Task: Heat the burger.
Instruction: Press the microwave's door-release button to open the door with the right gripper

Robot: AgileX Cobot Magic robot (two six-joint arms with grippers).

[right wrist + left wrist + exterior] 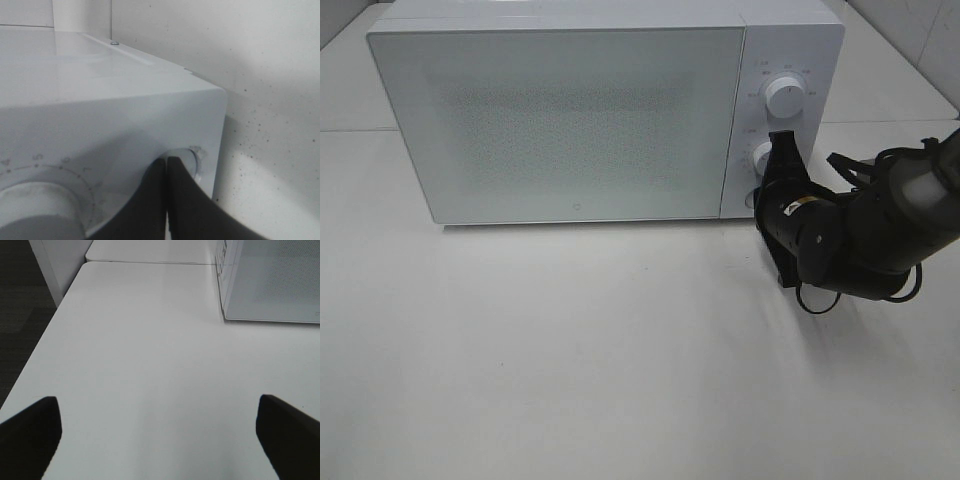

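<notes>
**A:** On the bench point(620, 380), where is the burger? I can't find it.

**B:** You won't find it in any view. The microwave point(560, 120) has its door point(555, 205) shut. The frosted front hides whatever is inside, and no burger shows on the open bench. I can't tell you where it is.

**A:** How should I expect it to handle?

**B:** By my judgement it is light, soft and easy to crush. It is also stacked, so the layers may slide. Close gently and low across the bun's sides. Better, lift whatever carries it by the rim and keep it level.

**A:** And the arms?

**B:** Your right arm point(880, 230) reaches in from 3 o'clock, low over the bench, pointing at the control panel. The right jaws are pressed together with nothing between them. Their tips are at the small round button point(189, 159) at the panel's 6 o'clock end, just below the lower knob point(763, 155). I can't tell whether they touch it or stop just short. The left jaws are spread wide and empty. They hover over bare bench off the microwave's 8 o'clock corner, out of the high camera's sight.
</notes>
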